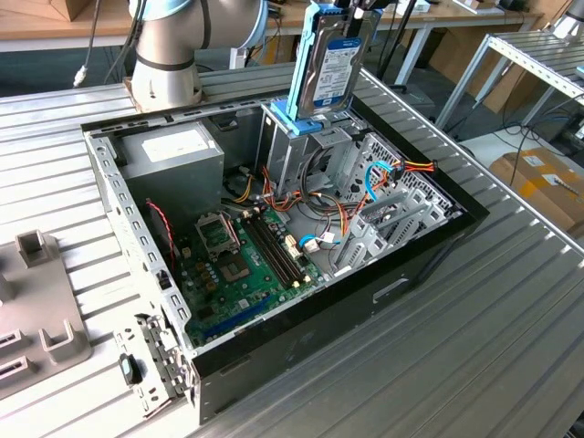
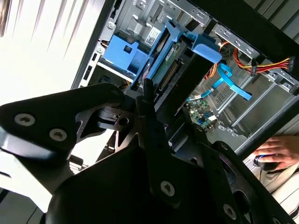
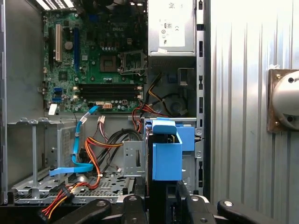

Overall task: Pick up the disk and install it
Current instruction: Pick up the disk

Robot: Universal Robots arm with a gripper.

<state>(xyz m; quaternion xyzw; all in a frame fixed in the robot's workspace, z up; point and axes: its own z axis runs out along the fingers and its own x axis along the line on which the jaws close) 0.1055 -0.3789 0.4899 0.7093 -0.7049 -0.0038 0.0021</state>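
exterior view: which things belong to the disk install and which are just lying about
Job: disk, held upright by the gripper; drive cage under it; open computer case.
Lying about: grey fixture on the table at the exterior view's left; cardboard box at its right.

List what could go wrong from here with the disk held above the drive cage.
1. The disk hangs on edge in the fingers just over the blue bracket; if its rails miss the slot, it may jam or scrape.
2. Loose orange cables lie beside that bracket and could get pinched.
3. A person's hand rests just outside the case and may end up in the arm's path.
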